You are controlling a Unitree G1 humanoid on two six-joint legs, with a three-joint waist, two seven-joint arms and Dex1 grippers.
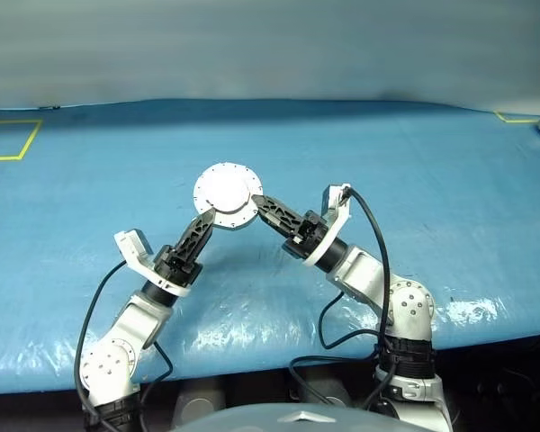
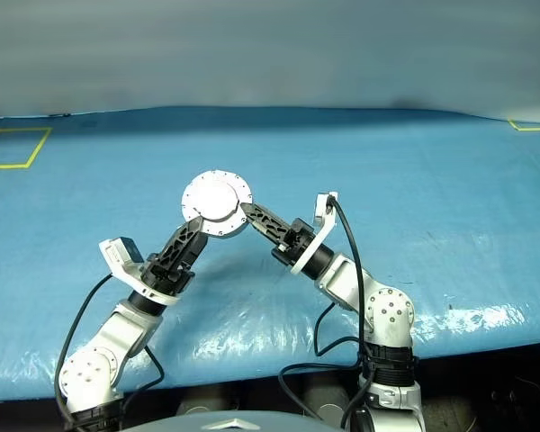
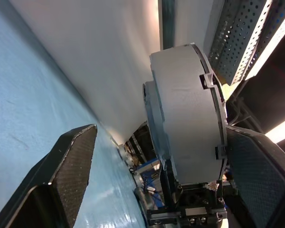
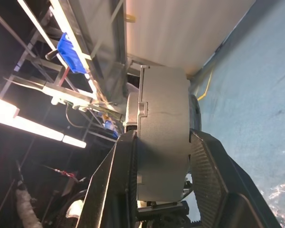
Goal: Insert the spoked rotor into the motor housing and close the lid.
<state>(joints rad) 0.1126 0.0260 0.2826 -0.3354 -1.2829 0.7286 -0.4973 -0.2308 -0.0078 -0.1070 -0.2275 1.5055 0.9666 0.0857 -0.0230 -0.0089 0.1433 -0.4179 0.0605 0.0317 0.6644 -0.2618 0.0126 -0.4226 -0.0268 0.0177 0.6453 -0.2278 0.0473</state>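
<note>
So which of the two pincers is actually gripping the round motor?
The right pincer: it is clamped on the motor. The left pincer stands open beside it.

No readable text, label, brand, number or sign is showing anywhere in these views.
</note>
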